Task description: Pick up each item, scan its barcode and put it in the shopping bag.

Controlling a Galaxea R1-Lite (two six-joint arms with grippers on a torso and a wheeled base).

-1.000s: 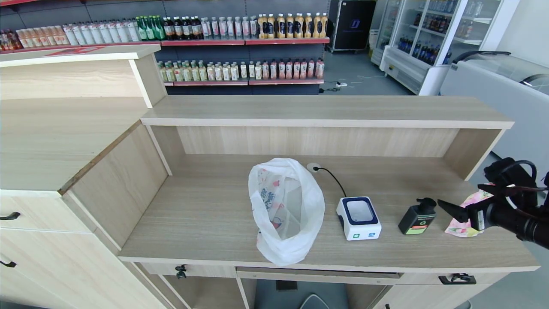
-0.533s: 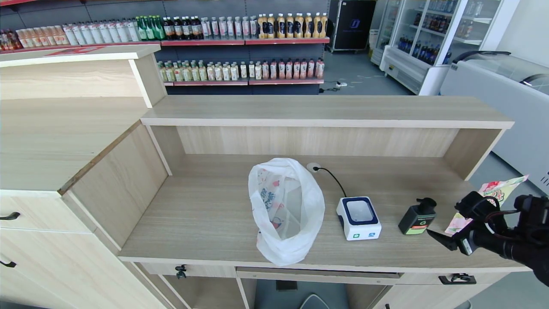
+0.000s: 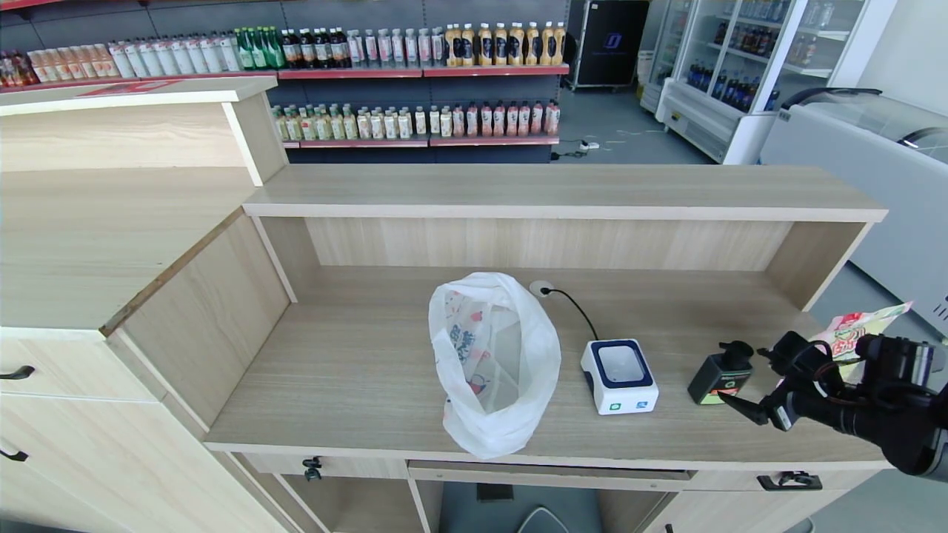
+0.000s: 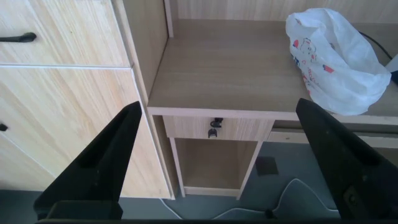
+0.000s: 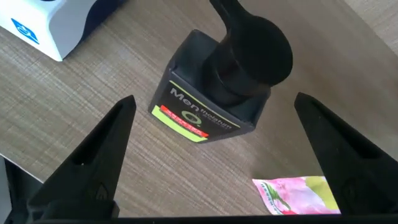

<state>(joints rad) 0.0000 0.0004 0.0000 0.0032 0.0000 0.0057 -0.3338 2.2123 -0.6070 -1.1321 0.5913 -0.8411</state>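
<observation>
A black pump bottle (image 3: 720, 376) stands on the counter right of the white scanner (image 3: 619, 376). My right gripper (image 3: 743, 379) is open just to the bottle's right. In the right wrist view its fingers are spread wide on either side of the bottle (image 5: 217, 93) without touching it. A pink snack packet (image 3: 852, 332) lies near the counter's right end, partly hidden by the arm, and appears again as the packet (image 5: 298, 193). The white shopping bag (image 3: 495, 363) lies open left of the scanner. My left gripper (image 4: 217, 109) is open and holds nothing, low before the counter's left front corner.
The scanner's black cable (image 3: 574, 307) runs to a hole at the back of the counter. A raised ledge (image 3: 563, 194) and side walls enclose the work surface. Drawers with black handles (image 4: 15, 38) are at the left. Bare counter lies left of the bag.
My right arm has swung down and moved left, bringing its open gripper from beside the snack packet up to the pump bottle. Bag, scanner and bottle have not moved.
</observation>
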